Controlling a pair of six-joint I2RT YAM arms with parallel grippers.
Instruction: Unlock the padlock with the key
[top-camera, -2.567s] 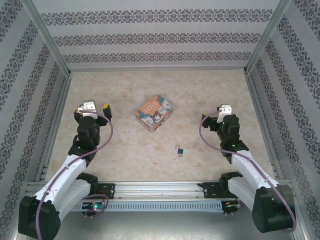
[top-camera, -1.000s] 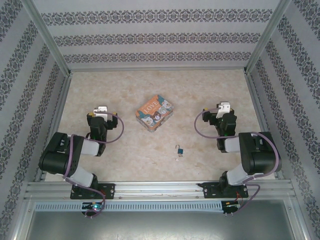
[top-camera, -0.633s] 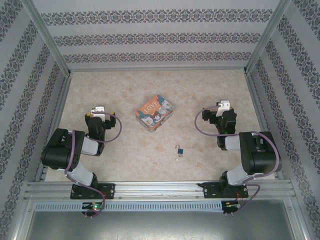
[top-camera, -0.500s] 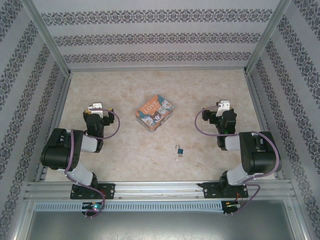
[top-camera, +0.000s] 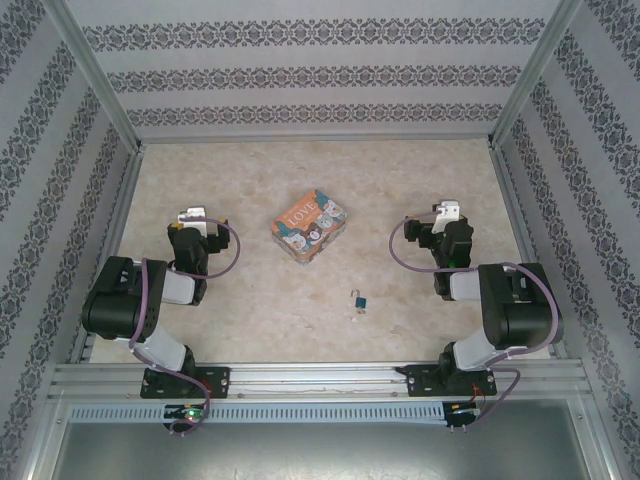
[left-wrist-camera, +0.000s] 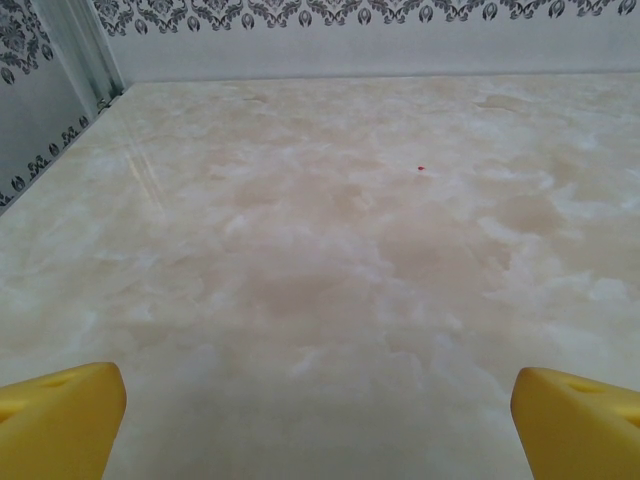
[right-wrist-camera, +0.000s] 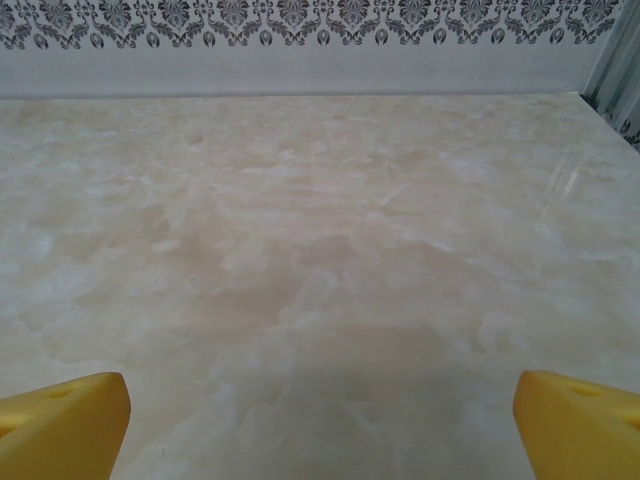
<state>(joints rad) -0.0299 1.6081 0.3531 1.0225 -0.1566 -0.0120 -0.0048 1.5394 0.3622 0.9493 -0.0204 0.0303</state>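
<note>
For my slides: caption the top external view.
Left gripper and right gripper open, empty; padlock and key lie on the table before the tin.

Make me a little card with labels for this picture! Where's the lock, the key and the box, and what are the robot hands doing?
padlock: tiny, blue, lying on the table, nearer the arms than the tin
key: tiny, pale, just on the near side of the padlock; too small to tell if they touch
tin: decorated, says LOVE, mid-table
left gripper: open, empty, over bare table on the left
right gripper: open, empty, over bare table on the right
job so far: neither gripper touches the padlock or key yet
</note>
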